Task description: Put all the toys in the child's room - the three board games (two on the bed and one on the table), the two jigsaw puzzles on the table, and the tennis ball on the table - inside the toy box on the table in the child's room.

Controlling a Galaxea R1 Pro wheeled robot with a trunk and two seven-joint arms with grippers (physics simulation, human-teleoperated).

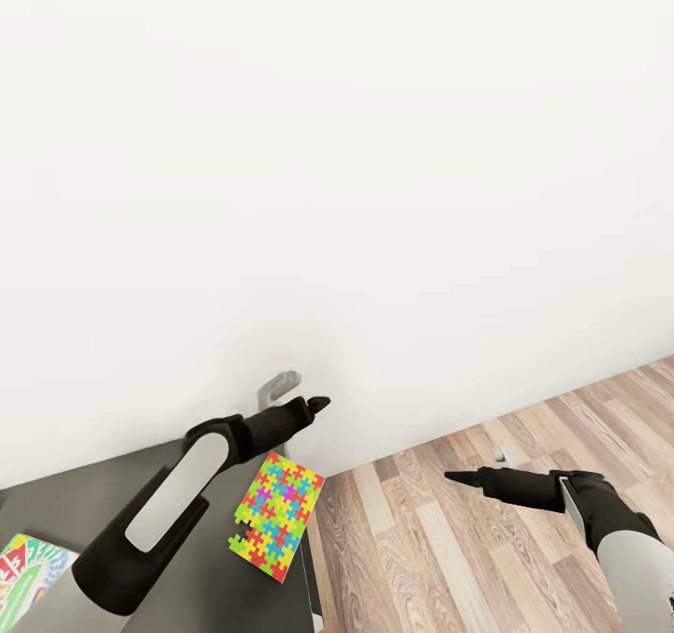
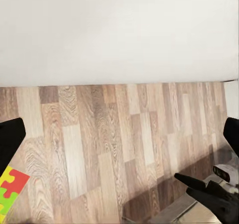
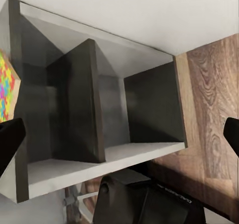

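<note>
One jigsaw puzzle (image 1: 277, 518), a bright multicoloured sheet, lies flat near the right end of the dark-grey table (image 1: 84, 502). Its corner shows in the left wrist view (image 2: 9, 189) and its edge in the right wrist view (image 3: 6, 84). A colourful board game (image 1: 28, 567) lies on the table at the lower left, partly cut off. My left gripper (image 1: 316, 404) (image 2: 119, 139) hovers above the puzzle's far end, open and empty. My right gripper (image 1: 463, 477) (image 3: 119, 139) (image 2: 199, 190) hangs over the floor, right of the table, open and empty. The toy box and tennis ball are out of view.
A plain white wall (image 1: 337, 146) stands close behind the table. Wood floor (image 1: 487, 539) lies to the right. Under the top at the table's end are open dark-grey compartments (image 3: 99, 109). A small grey bracket-like shape (image 1: 278, 388) shows behind my left arm.
</note>
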